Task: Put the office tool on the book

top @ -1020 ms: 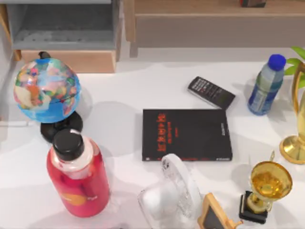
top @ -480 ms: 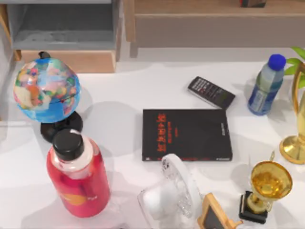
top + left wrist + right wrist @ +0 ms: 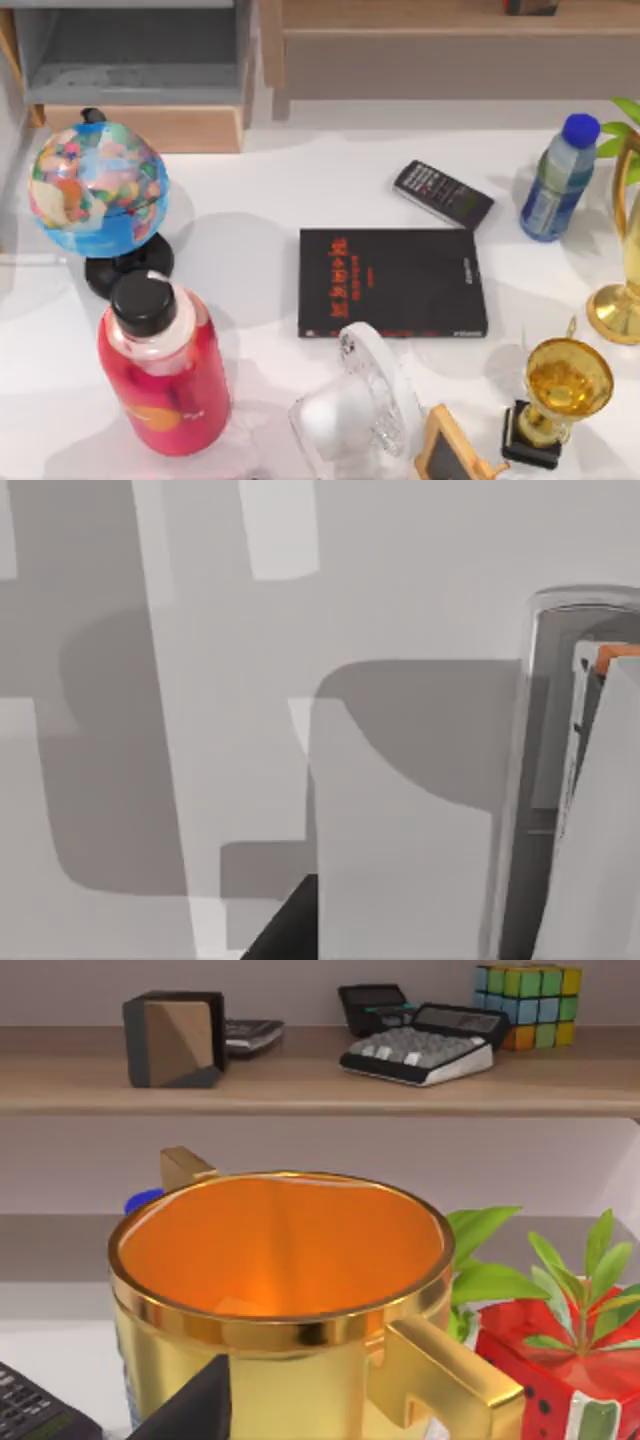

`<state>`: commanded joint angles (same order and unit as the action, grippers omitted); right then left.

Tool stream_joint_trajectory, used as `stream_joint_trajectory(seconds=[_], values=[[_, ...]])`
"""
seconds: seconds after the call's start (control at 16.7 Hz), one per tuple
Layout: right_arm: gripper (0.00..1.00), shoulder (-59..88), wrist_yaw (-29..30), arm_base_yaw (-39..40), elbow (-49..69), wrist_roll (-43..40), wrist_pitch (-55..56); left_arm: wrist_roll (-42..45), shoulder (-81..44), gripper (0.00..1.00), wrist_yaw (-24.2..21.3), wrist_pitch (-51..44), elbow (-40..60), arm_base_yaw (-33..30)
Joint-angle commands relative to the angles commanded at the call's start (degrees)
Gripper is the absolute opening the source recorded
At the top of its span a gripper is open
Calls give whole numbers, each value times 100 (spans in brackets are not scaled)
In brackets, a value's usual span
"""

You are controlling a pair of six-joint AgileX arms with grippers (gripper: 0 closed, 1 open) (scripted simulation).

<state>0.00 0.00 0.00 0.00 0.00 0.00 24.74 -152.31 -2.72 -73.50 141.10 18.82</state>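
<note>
From above, the office tool (image 3: pixel 443 193) is seen lying on the tabletop (image 3: pixel 300 190), just beyond the book (image 3: pixel 392 282), at its far right corner. Through the right wrist, a gold cup (image 3: pixel 280 1290) is shown close up. Neither end effector's state can be told.

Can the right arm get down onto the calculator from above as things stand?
Probably yes. The calculator lies flat on the table behind the book, nothing on it; the blue-capped bottle stands apart at its right. The gold cup sits close before the right wrist camera.
</note>
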Motion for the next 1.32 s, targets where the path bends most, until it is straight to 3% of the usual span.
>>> stream_joint_trajectory(seconds=[0.42, 1.02, 1.32], values=[[100, 0, 0, 0, 0, 0, 0, 0, 0, 2, 0, 0, 0, 0], [100, 0, 0, 0, 0, 0, 0, 7, 2, 0, 2, 0, -1, 14], [100, 0, 0, 0, 0, 0, 0, -67, 557, 0, 367, -267, -120, -16]])
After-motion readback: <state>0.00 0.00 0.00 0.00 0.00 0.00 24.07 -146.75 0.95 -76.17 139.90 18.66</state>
